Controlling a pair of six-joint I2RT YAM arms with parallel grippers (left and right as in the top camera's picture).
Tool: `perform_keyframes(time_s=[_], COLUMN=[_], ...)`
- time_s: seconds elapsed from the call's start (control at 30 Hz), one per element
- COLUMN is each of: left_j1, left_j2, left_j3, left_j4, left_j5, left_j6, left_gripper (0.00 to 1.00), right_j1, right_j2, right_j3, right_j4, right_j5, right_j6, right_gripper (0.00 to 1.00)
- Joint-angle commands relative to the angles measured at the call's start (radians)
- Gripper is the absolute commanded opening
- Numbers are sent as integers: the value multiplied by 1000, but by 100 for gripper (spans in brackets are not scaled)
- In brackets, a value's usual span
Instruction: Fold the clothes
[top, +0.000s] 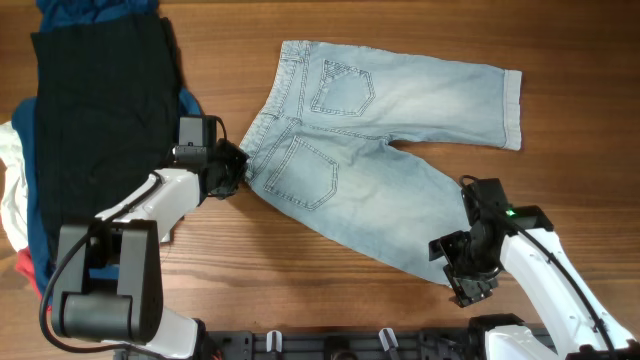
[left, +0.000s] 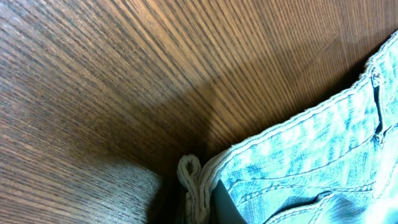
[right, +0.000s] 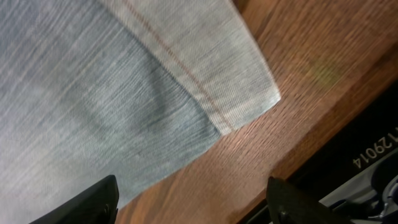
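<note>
My left gripper (top: 236, 168) pinches the waistband (left: 298, 127) of the shorts (top: 390, 105); my right gripper (right: 189, 208) hangs spread over the lower leg's hem (right: 205, 68). The shorts lie flat mid-frame on the tabletop (top: 570, 190), nothing folded yet.

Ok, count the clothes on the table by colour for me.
Light blue denim shorts: 1
Black garment: 1
Navy cloth: 1
White cloth: 1
Red cloth: 1
Total: 5, assuming each colour in the left pile is a single piece.
</note>
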Motion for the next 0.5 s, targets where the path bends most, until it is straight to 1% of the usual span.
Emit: perform_keyframes(time_s=[0.0, 0.13, 0.3, 0.37, 0.47], left_j1=[13, 13, 13, 13, 13], left_j2=[10, 10, 10, 10, 10], left_j3=[-8, -8, -8, -8, -8], left_j4=[-9, -8, -9, -9, -8], left_j5=[-48, -62, -74, -85, -93], left_j6=[-21, -21, -20, -20, -21], left_gripper=[4, 4, 4, 4, 4], right_j1=[5, 5, 5, 5, 5], right_j2=[45, 161, 311, 351, 397], right_j3=[-9, -10, -10, -10, -10], right_j4=[11, 71, 193, 215, 218], right_j5=[66, 80, 119, 162, 199], right_j6=[74, 82, 84, 85, 82], right_gripper=[77, 74, 72, 66, 53])
